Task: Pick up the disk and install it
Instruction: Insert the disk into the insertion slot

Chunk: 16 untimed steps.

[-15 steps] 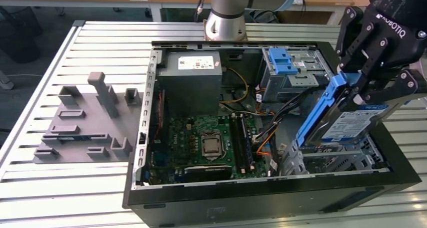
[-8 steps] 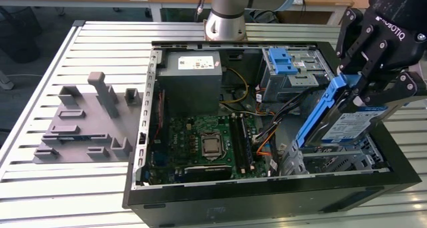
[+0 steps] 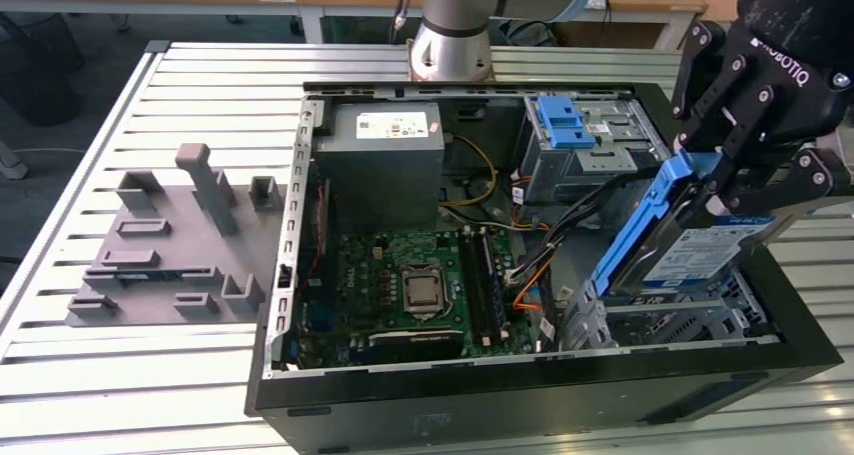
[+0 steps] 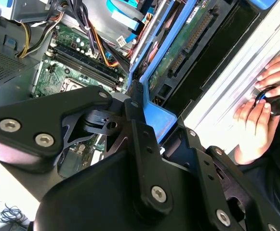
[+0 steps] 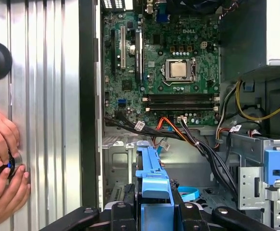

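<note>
Black tool point(image 3: 731, 197) clamps the tilted disk point(image 3: 694, 260) above the computer case point(image 3: 534, 380).

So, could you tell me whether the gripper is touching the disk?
Touching. The exterior view shows the gripper clamped on the upper end of the disk, holding it tilted.

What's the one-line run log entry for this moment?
gripper: shut on the disk | disk pose: tilted, at the drive cage | site: open computer case | installed: not yet
</note>
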Available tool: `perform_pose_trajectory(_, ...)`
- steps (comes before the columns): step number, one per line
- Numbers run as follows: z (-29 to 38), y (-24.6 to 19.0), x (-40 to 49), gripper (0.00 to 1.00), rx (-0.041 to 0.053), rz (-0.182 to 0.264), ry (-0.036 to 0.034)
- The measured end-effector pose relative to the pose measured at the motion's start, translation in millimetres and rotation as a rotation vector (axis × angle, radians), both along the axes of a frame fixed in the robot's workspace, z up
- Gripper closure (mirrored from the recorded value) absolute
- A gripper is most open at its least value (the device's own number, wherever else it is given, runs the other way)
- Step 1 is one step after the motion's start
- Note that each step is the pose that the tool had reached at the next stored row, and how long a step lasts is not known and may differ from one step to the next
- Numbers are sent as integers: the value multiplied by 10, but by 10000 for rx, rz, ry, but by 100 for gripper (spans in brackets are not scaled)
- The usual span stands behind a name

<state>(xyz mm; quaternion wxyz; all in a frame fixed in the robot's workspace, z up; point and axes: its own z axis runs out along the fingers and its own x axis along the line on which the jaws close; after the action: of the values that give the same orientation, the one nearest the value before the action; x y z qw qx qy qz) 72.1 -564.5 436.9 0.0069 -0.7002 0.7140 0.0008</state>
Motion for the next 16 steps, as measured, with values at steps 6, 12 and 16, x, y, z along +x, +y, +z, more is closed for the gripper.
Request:
perform_pose_trajectory(6,-17,-3,1,64,-32,21,0)
perform_pose_trajectory(12,-48,-4,4,64,-40,22,0)
perform_pose_trajectory(16,-74,-4,5,64,-40,21,0)
